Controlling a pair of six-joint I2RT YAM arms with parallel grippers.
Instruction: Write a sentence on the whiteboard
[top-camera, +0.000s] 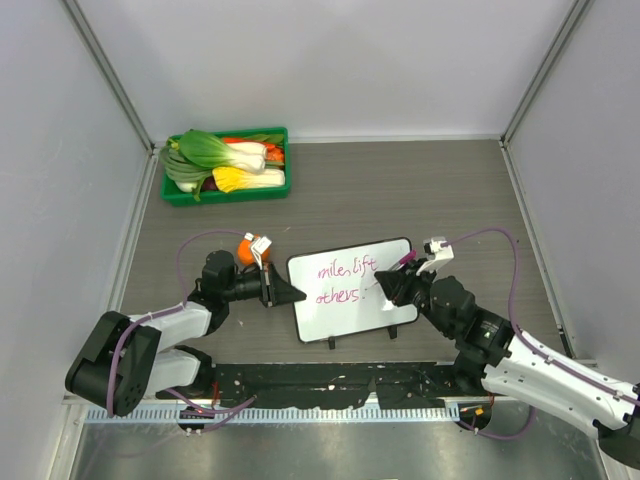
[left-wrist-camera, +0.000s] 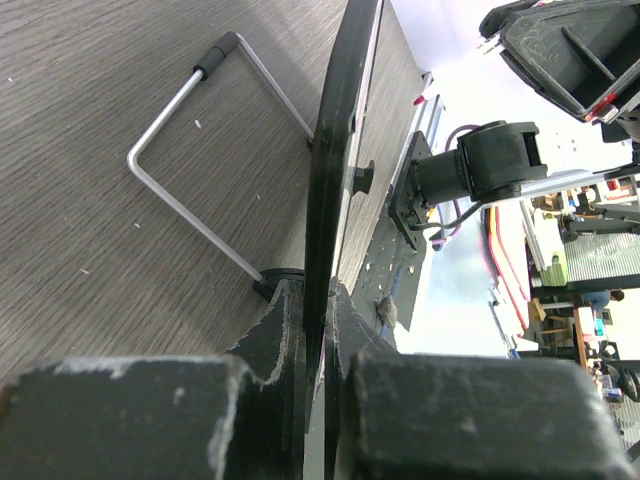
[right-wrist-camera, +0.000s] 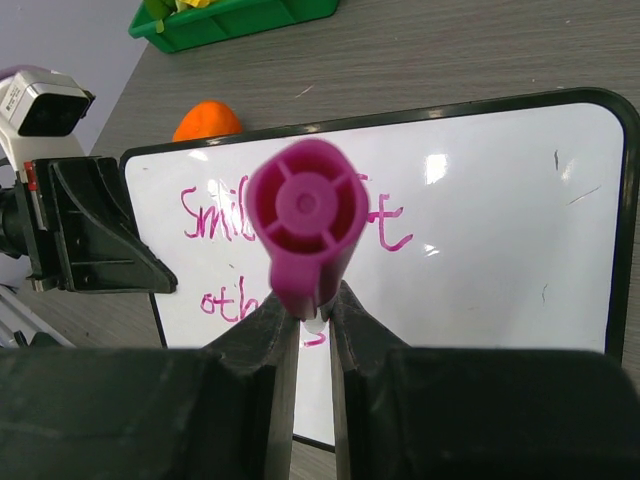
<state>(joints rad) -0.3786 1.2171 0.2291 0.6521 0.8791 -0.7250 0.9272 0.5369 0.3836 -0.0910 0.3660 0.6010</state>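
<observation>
The right hand (right-wrist-camera: 312, 312) is clamped on a smooth magenta marker (right-wrist-camera: 307, 215). Light, even pressure should suit the glossy whiteboard (top-camera: 350, 322), propped mid-tabletop (top-camera: 450, 190) with its thin black frame pinched by the left hand (left-wrist-camera: 318, 300). The sentence (top-camera: 345, 272) runs over two pink lines. Beyond sits a green tray (top-camera: 240, 194).

Light is bright and even from overhead, shadows faint. Beyond my right gripper (right-wrist-camera: 312, 312) two glare spots sit on the whiteboard (right-wrist-camera: 500, 230); the marker (right-wrist-camera: 307, 210) it holds is slightly soft. Past my left gripper (left-wrist-camera: 318, 305) the background burns out white
</observation>
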